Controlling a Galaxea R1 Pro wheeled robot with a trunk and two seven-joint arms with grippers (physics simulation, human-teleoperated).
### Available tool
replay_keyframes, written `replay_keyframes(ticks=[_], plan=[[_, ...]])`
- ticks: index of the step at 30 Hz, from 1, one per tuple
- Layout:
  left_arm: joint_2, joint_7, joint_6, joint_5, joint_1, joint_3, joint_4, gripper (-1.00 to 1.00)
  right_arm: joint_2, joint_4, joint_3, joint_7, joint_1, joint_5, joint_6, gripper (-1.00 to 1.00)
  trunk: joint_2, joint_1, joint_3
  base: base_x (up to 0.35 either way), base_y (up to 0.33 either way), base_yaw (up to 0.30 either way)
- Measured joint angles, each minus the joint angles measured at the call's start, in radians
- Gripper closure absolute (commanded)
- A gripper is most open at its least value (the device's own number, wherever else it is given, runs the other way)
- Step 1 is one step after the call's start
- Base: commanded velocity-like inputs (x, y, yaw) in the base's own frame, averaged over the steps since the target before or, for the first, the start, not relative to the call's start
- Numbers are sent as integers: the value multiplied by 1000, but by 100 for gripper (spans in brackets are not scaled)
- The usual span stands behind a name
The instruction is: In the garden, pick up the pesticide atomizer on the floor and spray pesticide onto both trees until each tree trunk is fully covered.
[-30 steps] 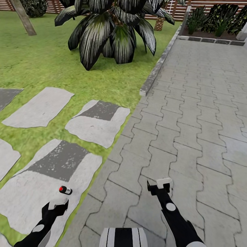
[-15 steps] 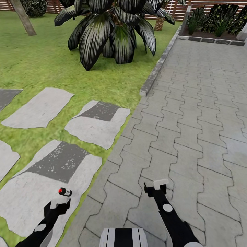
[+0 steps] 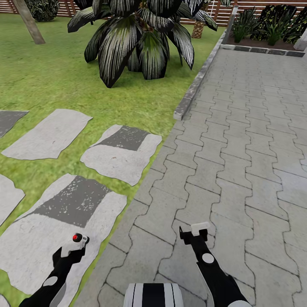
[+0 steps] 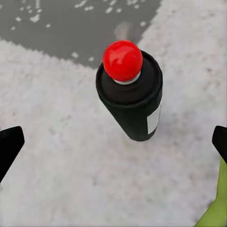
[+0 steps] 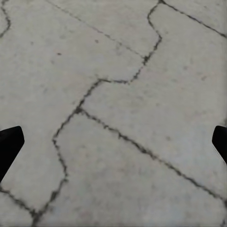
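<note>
The pesticide atomizer (image 3: 79,238), a tiny black bottle with a red tip, rests on a pale stepping slab (image 3: 38,243) of the floor. In the left wrist view the atomizer (image 4: 131,97) is centred just ahead of my left gripper (image 4: 113,144), whose black fingertips (image 4: 9,146) stand wide apart at the frame edges. From the head, my left gripper (image 3: 71,250) is open right behind the bottle. My right gripper (image 3: 195,233) hovers open over grey paving (image 5: 118,94), holding nothing. A bare grey-brown tree trunk (image 3: 29,21) leans at the far left of the lawn.
A striped-leaf palm (image 3: 136,38) stands on the grass ahead. A stone kerb (image 3: 194,87) divides lawn from the interlocking paving (image 3: 238,140). More stepping slabs (image 3: 121,151) lie in the grass. A planted bed (image 3: 268,25) and a slat fence are at the back right.
My left gripper has crept forward until its tip meets the atomizer in the head view. My right gripper has drifted slightly back and to the left.
</note>
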State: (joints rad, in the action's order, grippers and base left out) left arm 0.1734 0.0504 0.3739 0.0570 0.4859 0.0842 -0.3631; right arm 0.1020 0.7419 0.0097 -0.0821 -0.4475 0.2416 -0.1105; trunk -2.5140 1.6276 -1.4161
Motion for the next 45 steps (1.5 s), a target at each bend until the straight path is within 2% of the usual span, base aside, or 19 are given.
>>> replay_keyframes(ticks=[6, 7, 14, 26, 41, 45], plan=[[-1, 25, 34, 1, 0, 0, 4, -100, -1, 1, -1, 0, 0, 0, 0, -100, 0, 0, 0, 10, -7, 63], [-3, 46, 62, 1, 0, 0, 6, -100, -1, 1, -1, 0, 0, 0, 0, -100, 0, 0, 0, 110, -96, 235], [-13, 61, 64, 0, 0, -2, 6, -100, -1, 3, -1, 0, 0, 0, 0, -100, 0, 0, 0, 187, -176, 235], [-15, 61, 75, 0, -1, -3, 2, -100, -1, 6, 0, -1, 0, 0, 0, -100, 0, 0, 0, 43, -38, 27], [-20, 59, 79, -1, 0, -5, -1, -100, 0, 7, -1, -3, 0, -2, 0, -100, -3, 7, -71, 0, 0, 67], [-19, 59, 80, -1, 0, -5, -3, -100, 0, 7, -1, -3, 0, -2, 0, -100, -4, 7, -75, 0, 0, 38]])
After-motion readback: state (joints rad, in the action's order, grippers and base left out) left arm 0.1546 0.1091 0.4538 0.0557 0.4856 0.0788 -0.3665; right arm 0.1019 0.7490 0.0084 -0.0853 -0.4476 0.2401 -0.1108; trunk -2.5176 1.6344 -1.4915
